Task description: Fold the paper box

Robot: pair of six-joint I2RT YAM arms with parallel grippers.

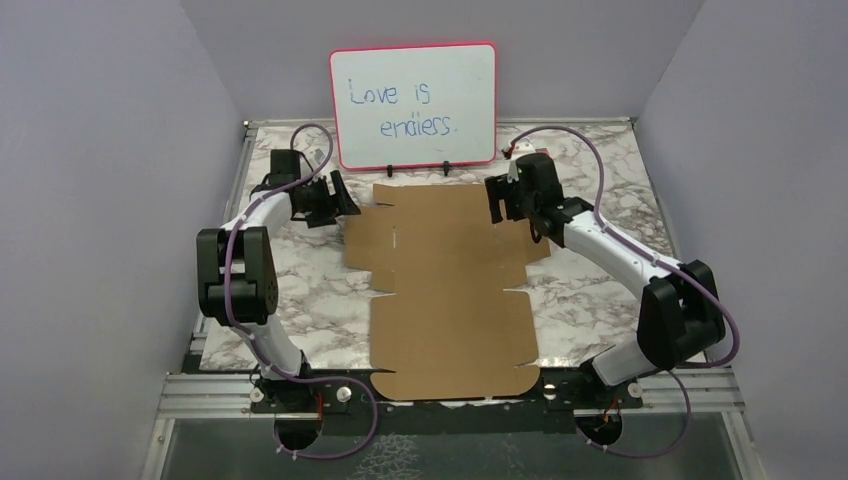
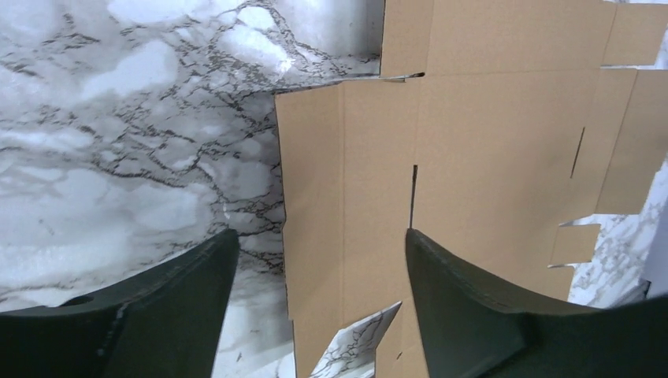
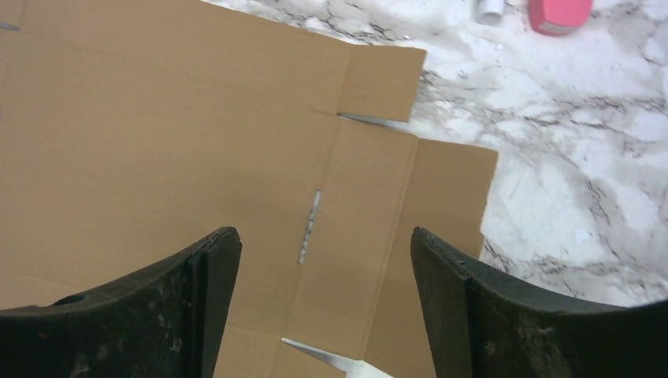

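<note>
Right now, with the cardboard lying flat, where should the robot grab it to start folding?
Probably the side flaps: the paper box lies flat, so only its outer edges offer a lip. Take the left flap from the left, the right flap from the right; the open left gripper and right gripper hover there.

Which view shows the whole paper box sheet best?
Top external: the paper box lies flat with nearly its full outline visible. Left wrist shows only the part by its left flaps; right wrist only its right flaps.
</note>
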